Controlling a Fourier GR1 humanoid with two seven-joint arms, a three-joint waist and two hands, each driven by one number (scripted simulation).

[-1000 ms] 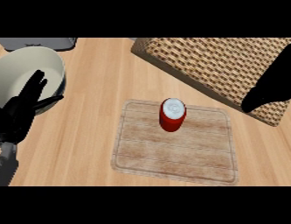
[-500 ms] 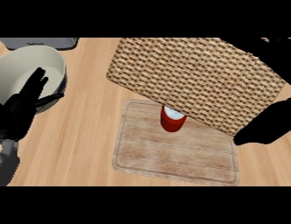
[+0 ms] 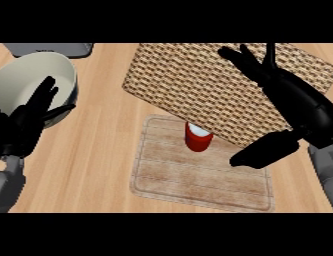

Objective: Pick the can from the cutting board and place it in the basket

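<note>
Right hand (image 3: pixel 302 107) open over basket (image 3: pixel 198 85), near can (image 3: pixel 198 138)

One can (image 3: pixel 198 138), one basket (image 3: pixel 198 82), one board (image 3: pixel 198 172)

Woven basket (image 3: pixel 221 85) shifted further left and toward the can (image 3: pixel 198 137), its near edge now overlapping the can's top. Right hand (image 3: pixel 294 107) swung left over the basket, fingers straight, thumb reaching over the cutting board (image 3: pixel 198 175).

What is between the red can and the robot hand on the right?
Only bare cutting board: in the head view the red can stands apart from the right robot hand, whose thumb points toward it.
</note>
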